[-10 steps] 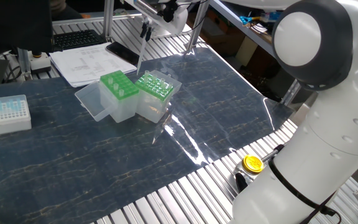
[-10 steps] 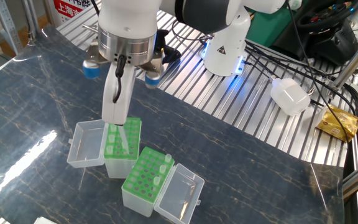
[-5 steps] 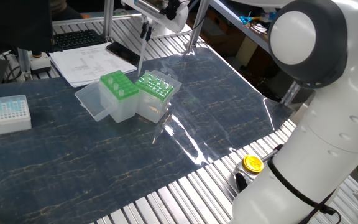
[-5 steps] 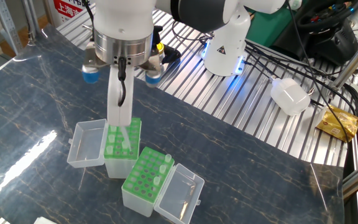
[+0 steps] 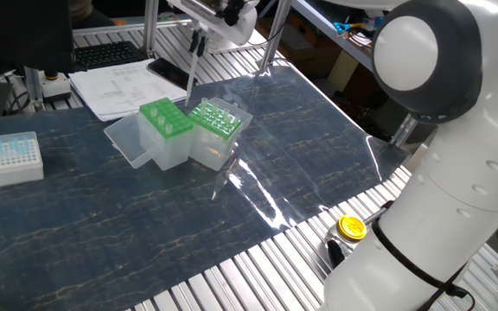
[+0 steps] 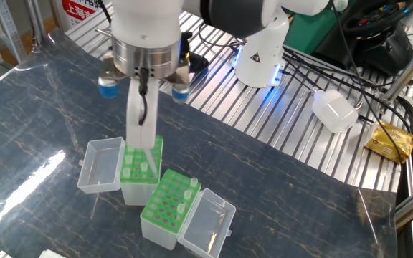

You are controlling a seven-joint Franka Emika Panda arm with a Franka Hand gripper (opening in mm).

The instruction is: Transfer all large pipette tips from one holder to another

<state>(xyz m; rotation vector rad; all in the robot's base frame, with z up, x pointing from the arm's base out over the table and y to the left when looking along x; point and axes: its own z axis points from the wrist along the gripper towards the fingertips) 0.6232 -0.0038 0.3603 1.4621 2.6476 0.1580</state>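
My gripper (image 5: 198,41) (image 6: 141,140) hangs over the left green holder (image 5: 166,121) (image 6: 139,170), whose clear lid (image 6: 100,166) lies open to the side. It is shut on one large pipette tip (image 5: 189,78), a thin clear cone pointing down, its end just above the green rack. The second green holder (image 5: 215,121) (image 6: 166,206) stands right beside it with its lid (image 6: 208,222) open, and a few large tips (image 6: 190,185) stand upright in it. In the other fixed view the fingers hide most of the held tip.
A small white box of short bluish tips (image 5: 9,158) sits at the table's left. Papers (image 5: 119,88) and a keyboard (image 5: 102,53) lie behind the holders. A yellow-capped item (image 5: 351,227) rests by the robot base. Cables and a white adapter (image 6: 334,109) lie on the slatted metal.
The gripper with the tip has shifted a little over the left holder. Both holders stay where they were.
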